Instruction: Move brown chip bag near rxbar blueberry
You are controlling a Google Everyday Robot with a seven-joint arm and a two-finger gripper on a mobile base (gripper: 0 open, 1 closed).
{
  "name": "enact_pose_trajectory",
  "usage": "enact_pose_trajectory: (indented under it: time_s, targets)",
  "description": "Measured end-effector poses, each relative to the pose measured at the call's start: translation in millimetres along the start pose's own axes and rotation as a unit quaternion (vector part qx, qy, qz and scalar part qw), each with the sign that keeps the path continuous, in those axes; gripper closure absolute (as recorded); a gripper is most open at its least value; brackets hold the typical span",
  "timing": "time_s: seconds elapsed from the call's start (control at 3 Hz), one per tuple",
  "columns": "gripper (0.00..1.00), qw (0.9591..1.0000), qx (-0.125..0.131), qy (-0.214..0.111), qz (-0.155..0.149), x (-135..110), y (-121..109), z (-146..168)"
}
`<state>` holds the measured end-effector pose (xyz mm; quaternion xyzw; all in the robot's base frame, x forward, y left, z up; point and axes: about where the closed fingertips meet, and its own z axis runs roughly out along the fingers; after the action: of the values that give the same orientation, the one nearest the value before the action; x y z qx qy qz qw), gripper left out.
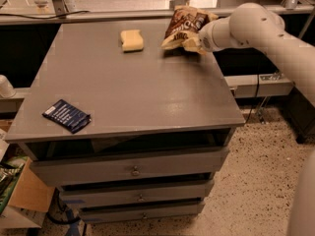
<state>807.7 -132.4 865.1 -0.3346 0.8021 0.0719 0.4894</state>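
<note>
The brown chip bag (pixel 183 24) is at the far right of the grey tabletop (pixel 138 90), dark brown with tan ends, its lower end crumpled. My gripper (pixel 195 41) is at the end of the white arm coming in from the right, and it is shut on the bag's lower tan end. The bag tilts up against the gripper. The rxbar blueberry (pixel 66 115), a small flat navy wrapper, lies near the front left corner of the table, far from the bag.
A pale yellow sponge-like block (pixel 132 40) lies at the far middle of the table, left of the bag. Drawers (pixel 133 170) sit under the tabletop. A cardboard box (pixel 27 195) stands on the floor at the left. A shelf edge runs behind the table.
</note>
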Motion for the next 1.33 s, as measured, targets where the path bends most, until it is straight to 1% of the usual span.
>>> enact_pose_trajectory:
  time_s: [0.33,0.67,1.0,1.33]
  targets:
    - [1.0,0.9994,-0.014,-0.023,-0.023,-20,15,-68]
    - [1.0,0.9976,-0.045,-0.026,-0.046,-28,39,-125]
    - [1.0,0.9976,-0.045,-0.027,-0.045,-28,39,-124]
    - [1.0,0.9949,-0.067,-0.029,-0.07,-31,56,-124]
